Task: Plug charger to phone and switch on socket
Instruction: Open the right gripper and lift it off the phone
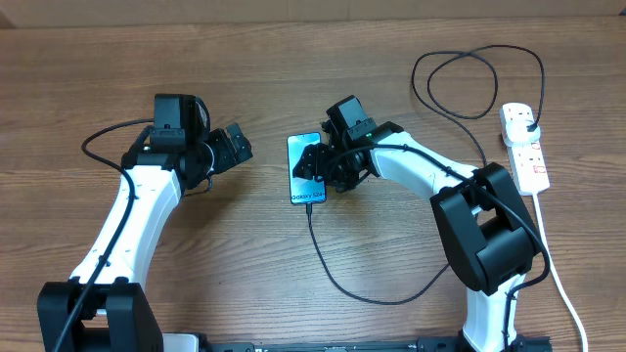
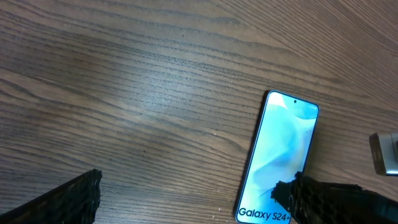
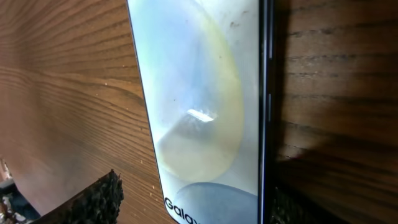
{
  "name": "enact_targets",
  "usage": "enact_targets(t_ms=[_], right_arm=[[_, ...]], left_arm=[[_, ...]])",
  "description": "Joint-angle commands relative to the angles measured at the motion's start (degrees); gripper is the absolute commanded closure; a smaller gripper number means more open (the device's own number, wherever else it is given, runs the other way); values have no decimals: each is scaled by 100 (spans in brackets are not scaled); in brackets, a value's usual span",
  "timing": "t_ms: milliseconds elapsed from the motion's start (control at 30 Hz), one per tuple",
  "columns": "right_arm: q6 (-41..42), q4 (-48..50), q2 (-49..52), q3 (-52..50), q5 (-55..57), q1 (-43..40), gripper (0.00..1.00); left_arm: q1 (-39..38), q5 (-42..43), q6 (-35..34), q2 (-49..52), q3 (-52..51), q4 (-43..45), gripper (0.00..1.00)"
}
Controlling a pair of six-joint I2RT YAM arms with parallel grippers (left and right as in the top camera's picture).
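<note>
**A:** Where is the phone lying?

**B:** The phone (image 1: 302,166) is lying flat near the middle of the tabletop (image 1: 293,59). Its screen is facing up and glowing light blue, and its lettered short end is pointing toward the robot.

**A:** And what is the right hand doing?

**B:** The right hand (image 1: 323,168) is reaching in from the right and hanging over the phone's right half. In the right wrist view its fingers (image 3: 93,200) are standing on either side of the phone, and bare wood is showing between the left one and the phone's edge. So it is standing released, gripping nothing.

**A:** Is the charger reaching the phone?

**B:** The charger (image 1: 372,296) is running as a thin black line from the phone's near short end. It is curving past the right arm (image 1: 430,176) and looping at the far side, with its plug end sitting on the far end of the socket (image 1: 528,156). I cannot tell whether the tip is seated in the phone.

**A:** Where is the socket sitting?

**B:** It is lying at the right edge, well apart from both hands, with its thick white cord (image 1: 559,269) trailing toward the robot.

**A:** And the left hand?

**B:** The left hand (image 1: 238,147) is hanging to the left of the phone, near it but apart. Its jaws are spreading wide with nothing between them.
</note>
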Motion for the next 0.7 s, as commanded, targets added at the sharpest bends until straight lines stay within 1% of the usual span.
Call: enact_targets(t_ms=[0, 67, 233, 467, 667], right_arm=[[42, -87, 155, -111, 616, -13, 22], [181, -125, 155, -111, 739, -13, 20], [483, -251, 155, -94, 994, -13, 18], [623, -323, 140, -90, 1115, -13, 15], [896, -579, -55, -90, 1615, -13, 12]], left_arm=[[-7, -55, 153, -98, 20, 4, 0], [-7, -55, 151, -98, 20, 4, 0], [-7, -55, 153, -98, 20, 4, 0], [-7, -55, 153, -98, 20, 2, 1], [-7, -55, 151, -98, 20, 4, 0]])
